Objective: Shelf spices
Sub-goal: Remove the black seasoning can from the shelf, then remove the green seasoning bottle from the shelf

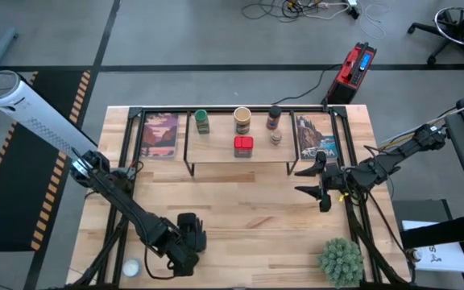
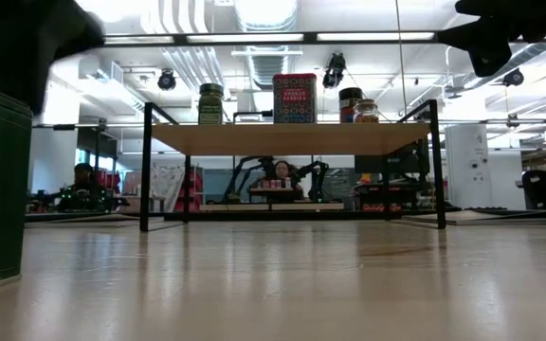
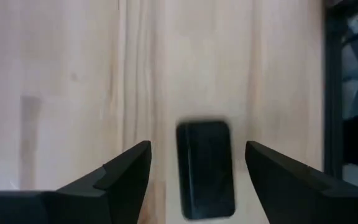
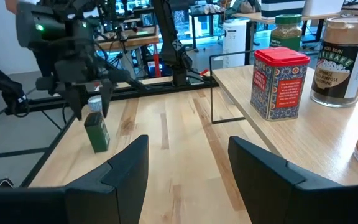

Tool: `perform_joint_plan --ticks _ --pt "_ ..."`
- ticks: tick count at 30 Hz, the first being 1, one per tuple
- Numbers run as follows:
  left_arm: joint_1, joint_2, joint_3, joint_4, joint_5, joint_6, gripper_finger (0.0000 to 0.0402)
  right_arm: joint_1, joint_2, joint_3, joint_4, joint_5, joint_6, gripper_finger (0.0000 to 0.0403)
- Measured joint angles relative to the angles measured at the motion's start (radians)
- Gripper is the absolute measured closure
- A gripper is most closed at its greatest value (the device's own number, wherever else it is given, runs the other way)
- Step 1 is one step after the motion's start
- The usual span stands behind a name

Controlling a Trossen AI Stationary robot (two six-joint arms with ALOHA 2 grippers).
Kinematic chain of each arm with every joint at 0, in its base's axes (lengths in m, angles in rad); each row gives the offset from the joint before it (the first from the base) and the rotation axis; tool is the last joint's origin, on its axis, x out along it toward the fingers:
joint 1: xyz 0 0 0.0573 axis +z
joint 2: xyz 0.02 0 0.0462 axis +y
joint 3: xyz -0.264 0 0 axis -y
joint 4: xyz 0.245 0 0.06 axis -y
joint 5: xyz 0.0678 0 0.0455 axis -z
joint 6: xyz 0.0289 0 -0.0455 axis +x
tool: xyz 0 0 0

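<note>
- Hovering over the small black box [image 3: 205, 167], left gripper [image 3: 197, 171] at the table's front edge, fingers spread wide on both sides, not touching.
- Standing upright on the tabletop [image 1: 256, 205], long axis vertical, well apart from the shelf [image 1: 240, 157].
- Waiting right of the shelf, right gripper [image 1: 311, 180], fingers partly open, empty.

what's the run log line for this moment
left gripper: open, straddling small black box on table near edge | right gripper: open, empty, beside shelf | shelved: five spices
</note>
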State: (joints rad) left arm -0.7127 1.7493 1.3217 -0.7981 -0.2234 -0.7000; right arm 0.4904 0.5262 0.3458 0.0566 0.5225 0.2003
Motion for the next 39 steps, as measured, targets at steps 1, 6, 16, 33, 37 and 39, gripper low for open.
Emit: perform_joint_plan --ticks 1,6,16,33,37,39 --pt "0.000 0.000 0.015 -0.012 -0.013 0.004 0.0148 0.000 0.000 0.000 0.000 -0.001 0.003 0.0204" --pt "0.010 0.000 0.118 -0.144 -0.117 0.010 0.0148 0.000 0.000 0.000 0.000 -0.003 0.009 0.0204" --pt "0.126 -0.032 0.310 -0.501 -0.372 -0.051 0.0174 0.000 0.020 -0.001 0.002 -0.003 0.007 0.0204" --pt "0.541 -0.341 0.327 -0.501 -0.383 0.350 0.0173 0.010 0.066 -0.002 0.085 -0.089 -0.034 0.0204" --pt "0.688 -0.392 0.327 -0.431 -0.252 0.512 0.0167 0.011 0.079 -0.002 0.084 -0.088 -0.062 0.0204" --pt "0.776 -0.405 0.326 -0.391 -0.153 0.578 0.0164 0.011 0.085 -0.002 0.087 -0.088 -0.071 0.0204"
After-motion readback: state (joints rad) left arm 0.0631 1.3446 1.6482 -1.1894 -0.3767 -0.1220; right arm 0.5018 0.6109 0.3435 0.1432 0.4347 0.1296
